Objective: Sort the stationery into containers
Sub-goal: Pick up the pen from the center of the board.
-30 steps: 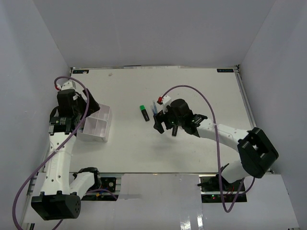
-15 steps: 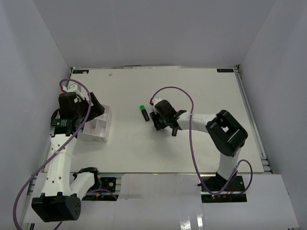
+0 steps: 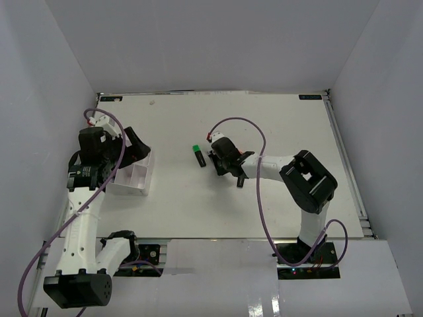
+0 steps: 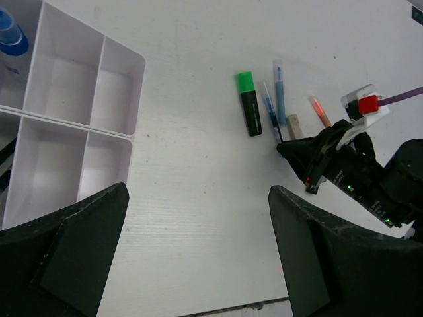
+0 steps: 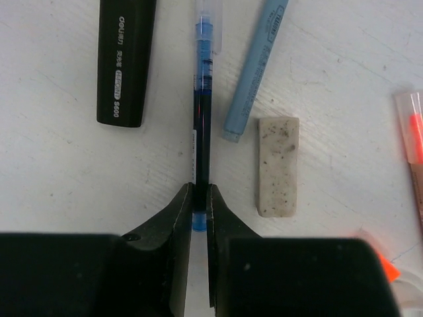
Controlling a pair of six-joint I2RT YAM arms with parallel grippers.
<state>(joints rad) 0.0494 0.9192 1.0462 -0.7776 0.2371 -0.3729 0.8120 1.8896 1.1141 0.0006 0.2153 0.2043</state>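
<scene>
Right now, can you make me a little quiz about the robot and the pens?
1. True or false: the right gripper is shut on the dark blue pen.
2. What already lies in the tray? A) a tape roll B) the blue-capped bottle C) an eraser
3. Fill the gap: the highlighter on the table has a ___ cap.

Key: 1 true; 2 B; 3 green.

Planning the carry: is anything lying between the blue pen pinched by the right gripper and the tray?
Only the green-capped highlighter, lying beside the blue pen on its tray side. Nothing else visible from there to the tray.
</scene>
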